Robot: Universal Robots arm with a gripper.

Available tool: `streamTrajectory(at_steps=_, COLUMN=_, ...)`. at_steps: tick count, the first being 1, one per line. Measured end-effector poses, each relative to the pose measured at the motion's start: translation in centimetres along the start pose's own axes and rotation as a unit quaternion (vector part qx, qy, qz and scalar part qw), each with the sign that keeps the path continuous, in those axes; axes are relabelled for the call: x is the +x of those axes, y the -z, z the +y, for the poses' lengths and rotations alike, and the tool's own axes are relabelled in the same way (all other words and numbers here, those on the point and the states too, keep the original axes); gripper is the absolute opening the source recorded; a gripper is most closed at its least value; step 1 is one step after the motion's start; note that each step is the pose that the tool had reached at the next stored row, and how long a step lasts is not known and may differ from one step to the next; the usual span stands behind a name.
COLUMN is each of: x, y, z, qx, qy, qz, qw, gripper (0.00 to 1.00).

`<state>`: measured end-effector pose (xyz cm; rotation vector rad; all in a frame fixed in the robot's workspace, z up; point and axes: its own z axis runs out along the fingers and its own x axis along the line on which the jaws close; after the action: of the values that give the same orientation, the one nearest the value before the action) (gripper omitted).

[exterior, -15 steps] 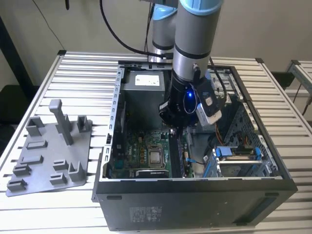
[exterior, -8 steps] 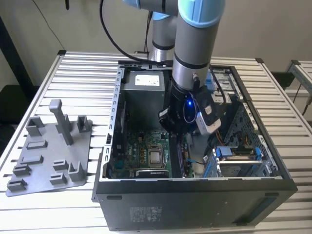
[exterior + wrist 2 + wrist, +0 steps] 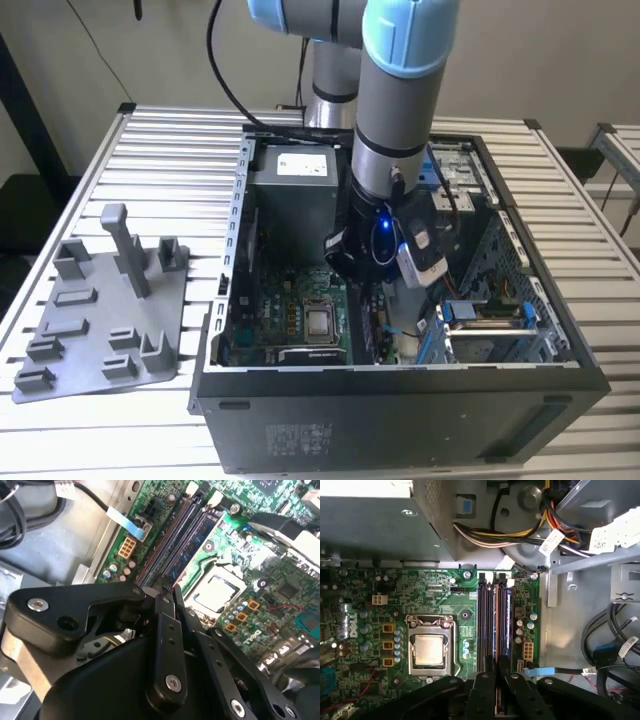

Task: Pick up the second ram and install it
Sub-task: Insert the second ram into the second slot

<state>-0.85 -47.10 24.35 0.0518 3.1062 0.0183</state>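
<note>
A: Where is the gripper (image 3: 372, 272) sitting?

B: It is reaching down inside the open computer case (image 3: 400, 400), which is lying near the desk's (image 3: 170, 150) back edge, and hovering over the motherboard (image 3: 435, 595) beside the processor socket (image 3: 430, 649).

A: And the fingers (image 3: 485, 690)?

B: In both wrist views they are standing close together, pinching a thin dark edge right above the memory slots (image 3: 494, 620). That looks like the second ram (image 3: 498, 700), though most of it is hiding between the fingers, so I cannot tell how deep it is sitting.

A: Anything else on the desk?

B: A grey fixture plate (image 3: 105, 325) with upright posts is lying towards the exterior view's left, well apart from the gripper.
</note>
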Motion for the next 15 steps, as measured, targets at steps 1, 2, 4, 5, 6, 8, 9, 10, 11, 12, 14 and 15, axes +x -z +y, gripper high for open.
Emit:
streamTrajectory(at_steps=1, x=0.04, y=-0.13, z=0.00, qx=0.0012, qy=-0.003, qz=-0.0001, qw=1.0000, gripper=0.14)
streamTrajectory(at_steps=2, x=0.07, y=-0.27, z=0.00, qx=0.0025, qy=-0.006, qz=-0.0002, qw=1.0000, gripper=0.14)
streamTrajectory(at_steps=4, x=0.07, y=-0.27, z=-0.01, qx=0.0042, qy=-0.005, qz=-0.0002, qw=1.0000, gripper=0.14)
streamTrajectory(at_steps=5, x=0.07, y=-0.27, z=-0.01, qx=0.0043, qy=-0.005, qz=-0.0002, qw=1.0000, gripper=0.14)
streamTrajectory(at_steps=6, x=0.07, y=-0.27, z=-0.01, qx=0.0043, qy=-0.006, qz=-0.0002, qw=1.0000, gripper=0.14)
streamTrajectory(at_steps=8, x=0.08, y=-0.30, z=0.00, qx=0.0043, qy=-0.006, qz=-0.0002, qw=1.0000, gripper=0.14)
streamTrajectory(at_steps=9, x=0.11, y=-0.40, z=0.00, qx=0.0041, qy=-0.006, qz=-0.0003, qw=1.0000, gripper=0.14)
streamTrajectory(at_steps=10, x=0.18, y=-0.57, z=-0.01, qx=0.0041, qy=-0.006, qz=-0.0003, qw=1.0000, gripper=0.14)
streamTrajectory(at_steps=11, x=0.27, y=-0.74, z=-0.02, qx=0.0043, qy=-0.006, qz=-0.0002, qw=1.0000, gripper=0.14)
streamTrajectory(at_steps=12, x=0.35, y=-0.89, z=-0.02, qx=0.0042, qy=-0.006, qz=-0.0003, qw=1.0000, gripper=0.14)
streamTrajectory(at_steps=14, x=0.46, y=-1.13, z=-0.03, qx=0.0041, qy=-0.006, qz=-0.0002, qw=1.0000, gripper=0.14)
streamTrajectory(at_steps=15, x=0.47, y=-1.24, z=-0.03, qx=0.0040, qy=-0.006, qz=-0.0003, qw=1.0000, gripper=0.14)
